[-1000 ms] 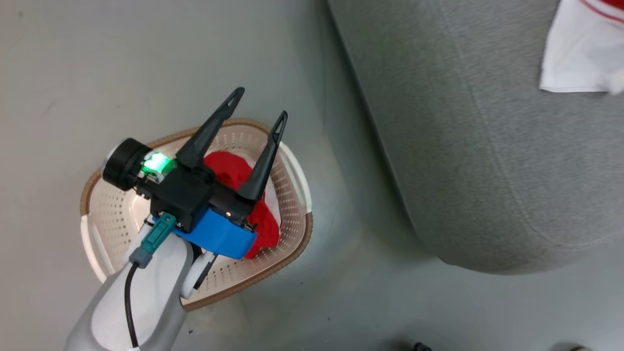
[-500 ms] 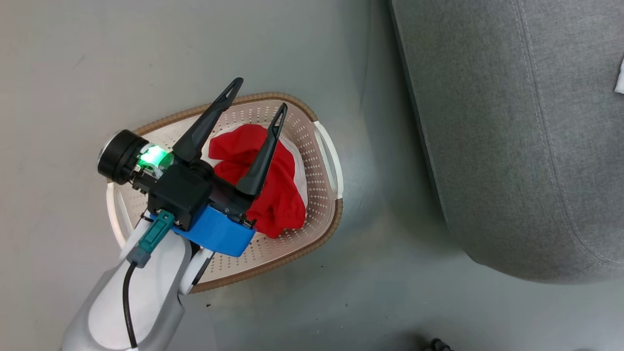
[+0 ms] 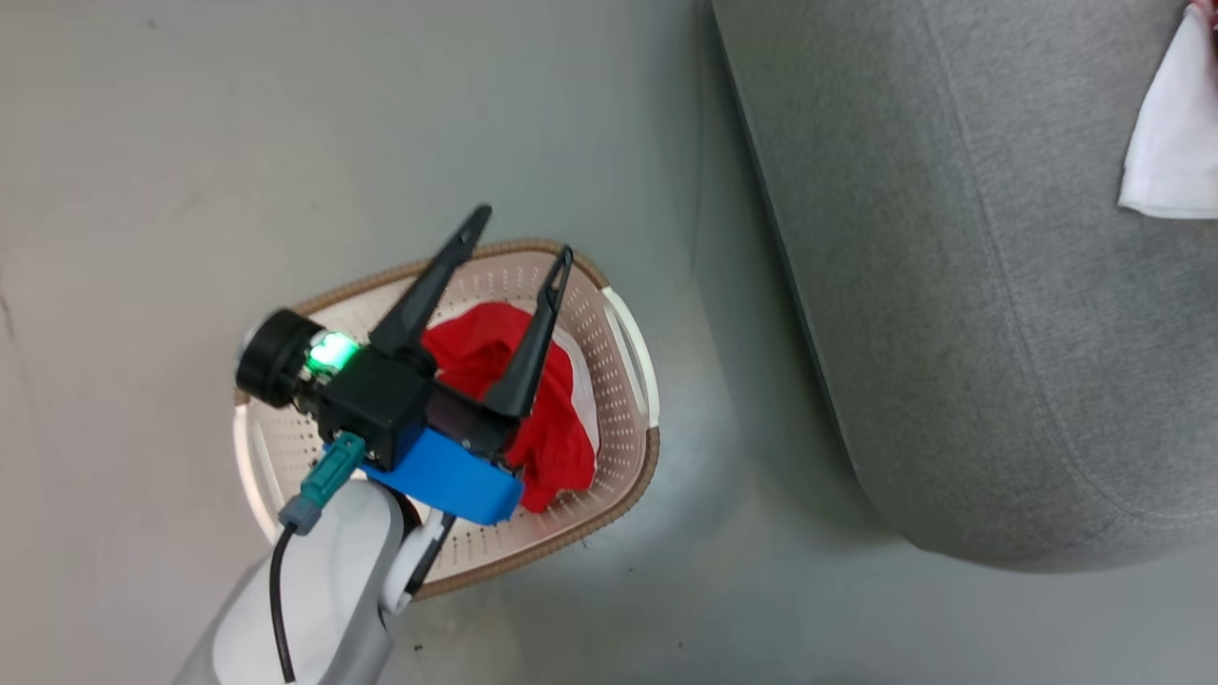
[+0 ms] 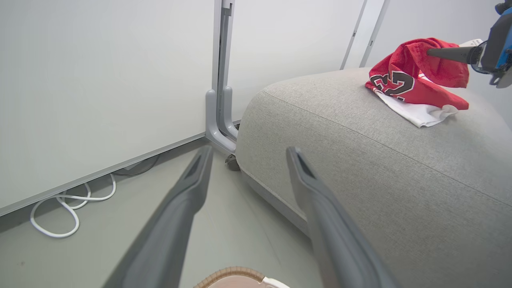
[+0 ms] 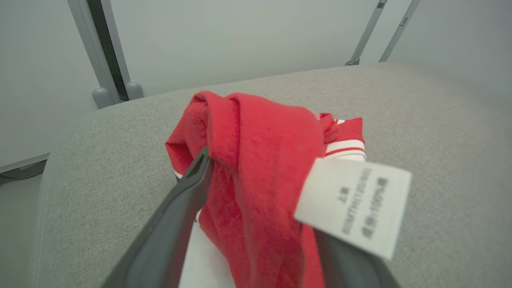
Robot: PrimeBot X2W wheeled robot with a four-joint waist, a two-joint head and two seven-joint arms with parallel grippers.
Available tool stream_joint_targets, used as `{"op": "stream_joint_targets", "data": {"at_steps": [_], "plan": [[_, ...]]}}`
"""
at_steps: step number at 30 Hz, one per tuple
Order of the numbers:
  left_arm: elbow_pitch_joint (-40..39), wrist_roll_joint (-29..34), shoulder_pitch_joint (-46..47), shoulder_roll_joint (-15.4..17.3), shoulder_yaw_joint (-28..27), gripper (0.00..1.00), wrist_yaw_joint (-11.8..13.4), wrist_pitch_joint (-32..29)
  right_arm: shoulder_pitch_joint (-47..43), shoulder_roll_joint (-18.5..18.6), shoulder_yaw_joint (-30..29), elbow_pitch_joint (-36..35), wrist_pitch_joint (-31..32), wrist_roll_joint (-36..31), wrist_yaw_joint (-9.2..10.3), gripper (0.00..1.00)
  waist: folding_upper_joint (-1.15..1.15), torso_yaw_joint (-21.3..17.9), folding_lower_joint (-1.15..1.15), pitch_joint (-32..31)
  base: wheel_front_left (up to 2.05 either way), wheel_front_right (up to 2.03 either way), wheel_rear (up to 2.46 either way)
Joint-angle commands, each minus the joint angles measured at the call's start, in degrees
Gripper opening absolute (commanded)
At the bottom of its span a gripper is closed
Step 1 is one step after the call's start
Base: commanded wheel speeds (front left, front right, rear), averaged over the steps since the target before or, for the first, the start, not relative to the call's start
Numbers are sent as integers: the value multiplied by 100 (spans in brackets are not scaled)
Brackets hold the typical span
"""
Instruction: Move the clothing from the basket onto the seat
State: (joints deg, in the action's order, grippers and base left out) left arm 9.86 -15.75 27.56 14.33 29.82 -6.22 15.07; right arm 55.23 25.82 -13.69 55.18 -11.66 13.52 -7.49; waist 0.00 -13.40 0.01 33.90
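1. Head view: shifted as a whole against the earlier frames, so camera motion and no move of the things. Back in at the top right: a white corner of the jersey, lying on the seat.
2. Same view, left gripper: above the basket, fingers spread wide, nothing held. Red clothing heaped in the basket's right half over something white. Basket on the floor, near the seat's side.
3. Right wrist view, right gripper: above the seat, fingers apart, no clamp to be seen. Red cloth draped over and between them all the same, with the label hanging across the right finger.
4. Left wrist view: own fingers apart and bare, pointing toward the seat's rounded end. Jersey resting on top of the seat, one fold hooked over a finger of the right gripper.
5. Likely risk on drawing the right arm back: jersey dragged along, perhaps off the seat. Cause: the fold clinging to the finger, not any grip.
6. Likely risk at the basket: too deep a dip catching the perforated wall, or too thin a pinch dropping clothing on the floor short of the seat.
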Motion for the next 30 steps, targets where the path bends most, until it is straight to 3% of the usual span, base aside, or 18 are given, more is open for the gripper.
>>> {"op": "stream_joint_targets", "data": {"at_steps": [1, 8, 14, 30], "plan": [[34, -12, -70, -7, -43, 100, -33, 14, -120, 35, 27, 16, -34, -29, -1, 100, 0, 57, -1, -323, 0, 0, 0], [265, -153, -703, -328, -388, 100, -25, 14, -858, 102, 355, -210, -62, -292, -1, 100, 0, 300, -1, -1367, 0, 0, 0], [422, -200, -1332, -547, -841, 100, -42, 15, -1662, -120, 461, -773, 42, -435, -1, 100, 0, 488, -1, -2117, 0, 0, 0], [671, -40, -2126, -790, -1692, 100, -107, 15, -4207, -1218, 613, -4049, 735, -645, -1, 100, 0, 1232, -1, -3135, 0, 0, 0]]}}
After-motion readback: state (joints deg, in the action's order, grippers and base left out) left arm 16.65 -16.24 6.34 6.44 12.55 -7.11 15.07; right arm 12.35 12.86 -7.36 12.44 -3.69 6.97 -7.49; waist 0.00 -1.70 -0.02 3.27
